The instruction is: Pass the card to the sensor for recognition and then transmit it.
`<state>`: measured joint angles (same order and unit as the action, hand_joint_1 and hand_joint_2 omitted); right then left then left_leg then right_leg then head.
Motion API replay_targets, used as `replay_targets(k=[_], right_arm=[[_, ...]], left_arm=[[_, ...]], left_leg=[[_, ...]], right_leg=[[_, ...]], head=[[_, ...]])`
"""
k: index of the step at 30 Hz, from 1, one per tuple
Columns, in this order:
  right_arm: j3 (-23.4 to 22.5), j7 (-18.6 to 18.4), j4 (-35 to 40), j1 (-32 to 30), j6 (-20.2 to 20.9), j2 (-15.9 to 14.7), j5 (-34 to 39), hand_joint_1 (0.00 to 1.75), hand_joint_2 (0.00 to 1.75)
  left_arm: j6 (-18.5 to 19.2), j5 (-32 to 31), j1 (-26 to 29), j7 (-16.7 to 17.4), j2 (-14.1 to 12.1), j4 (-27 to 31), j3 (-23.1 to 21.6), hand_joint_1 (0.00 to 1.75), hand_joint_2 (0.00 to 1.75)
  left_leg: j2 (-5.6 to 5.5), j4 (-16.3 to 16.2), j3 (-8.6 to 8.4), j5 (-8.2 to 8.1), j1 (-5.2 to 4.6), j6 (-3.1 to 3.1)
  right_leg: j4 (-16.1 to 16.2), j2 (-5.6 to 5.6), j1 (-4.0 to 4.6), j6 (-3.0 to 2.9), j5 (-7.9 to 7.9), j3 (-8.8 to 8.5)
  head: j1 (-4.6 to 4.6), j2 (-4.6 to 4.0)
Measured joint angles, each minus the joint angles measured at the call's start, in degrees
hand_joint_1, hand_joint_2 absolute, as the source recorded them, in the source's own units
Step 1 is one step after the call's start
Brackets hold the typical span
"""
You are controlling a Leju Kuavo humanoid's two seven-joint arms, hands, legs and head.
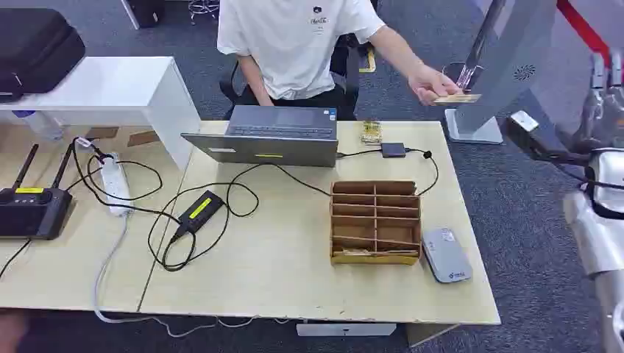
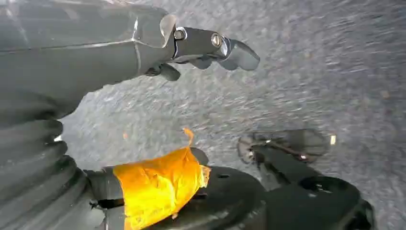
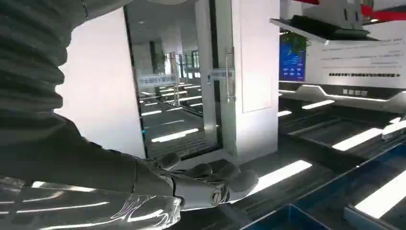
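Silver arm (image 1: pixel 597 220) with black cables, grey ribbed wrist cover (image 2: pixel 33 158), dark screwed fingers (image 2: pixel 215 45)

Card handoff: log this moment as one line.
stage: card with person | thin tan card: held in person's hand beside grey sensor stand | right hand: raised, holds nothing | left hand: hanging, holds nothing

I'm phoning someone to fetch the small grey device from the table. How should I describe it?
On the light wooden table, find the brown cardboard divider box near the right end. The device lies flat just right of the box's front corner: a rounded grey slab, unlike the black adapters with cables.
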<state>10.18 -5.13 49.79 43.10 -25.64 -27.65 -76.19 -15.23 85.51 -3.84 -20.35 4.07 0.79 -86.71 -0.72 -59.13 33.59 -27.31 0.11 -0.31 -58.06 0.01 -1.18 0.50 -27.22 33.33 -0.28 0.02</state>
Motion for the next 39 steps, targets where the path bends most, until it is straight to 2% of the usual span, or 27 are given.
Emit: replay_targets(k=[6, 14, 15, 16, 17, 21, 26, 39], right_arm=[[4.24, -0.92, -0.98, 1.97, -0.9, 3.06, -0.96, 0.0, 1.75], [6.78, -1.18, -2.45, 2.53, -1.64, 6.14, -1.23, 0.0, 1.75], [6.89, -1.25, -2.58, 2.52, -1.79, 6.34, -1.25, 0.1, 1.75], [7.02, -1.25, -2.75, 2.52, -1.88, 6.58, -1.25, 0.1, 1.75], [7.06, -1.12, -2.88, 2.51, -1.88, 6.76, -1.01, 1.75, 1.75], [7.17, 1.59, -3.06, 2.17, -1.42, 7.1, 2.68, 1.75, 1.75], [7.33, 2.88, -2.67, 1.16, -1.42, 7.13, 4.93, 1.75, 1.75], [7.39, 2.97, -0.42, 0.15, -0.83, 7.11, 6.07, 1.75, 1.75]], left_arm=[[2.6, 0.46, -0.29, -0.44, -0.29, 0.35, -0.24, 0.0, 1.75], [4.48, 0.87, -0.28, -0.44, -0.72, 0.72, -0.24, 0.0, 1.75], [4.59, 0.87, -0.27, -0.44, -0.77, 0.79, -0.24, 0.0, 1.75], [4.81, 0.87, -0.27, -0.44, -0.81, 0.81, -0.24, 0.0, 1.75], [5.03, 0.89, -0.27, -0.44, -0.83, 0.81, -0.24, 0.0, 1.75], [6.05, 0.92, -0.26, -0.31, -1.03, 0.81, -0.24, 0.0, 1.75], [6.69, 1.05, -0.24, -0.09, -1.18, 0.81, -0.24, 0.0, 1.75], [7.19, 1.4, -0.15, 0.09, -1.38, 0.81, -0.24, 0.0, 1.75]], left_leg=[[-0.01, 0.0, -0.02, 0.01, 0.01, -0.01], [-0.02, 0.0, 0.0, 0.01, 0.01, -0.01], [-0.02, 0.0, 0.0, 0.01, 0.01, -0.01], [-0.02, 0.0, 0.0, 0.01, 0.01, -0.01], [-0.01, 0.0, 0.0, 0.01, 0.01, -0.01], [-0.01, -0.01, 0.0, 0.01, 0.01, -0.01], [0.0, -0.02, -0.01, 0.01, 0.01, -0.01], [0.0, -0.02, 0.01, 0.01, 0.01, -0.01]], right_leg=[[-0.02, 0.0, 0.01, -0.02, 0.01, 0.0], [-0.01, -0.02, 0.01, -0.02, 0.01, 0.01], [-0.01, -0.02, 0.01, -0.02, 0.01, 0.01], [-0.01, -0.02, 0.01, -0.02, 0.01, 0.01], [-0.01, -0.01, 0.01, -0.02, 0.01, 0.01], [-0.01, -0.01, 0.01, -0.02, 0.01, 0.02], [-0.01, 0.0, 0.01, -0.02, 0.01, 0.03], [-0.01, 0.0, 0.01, -0.02, 0.01, 0.05]], head=[[0.0, 0.0], [0.0, 0.0], [0.0, 0.0], [0.0, 0.0], [0.0, 0.0], [0.0, 0.0], [0.0, 0.0], [0.0, 0.0]])
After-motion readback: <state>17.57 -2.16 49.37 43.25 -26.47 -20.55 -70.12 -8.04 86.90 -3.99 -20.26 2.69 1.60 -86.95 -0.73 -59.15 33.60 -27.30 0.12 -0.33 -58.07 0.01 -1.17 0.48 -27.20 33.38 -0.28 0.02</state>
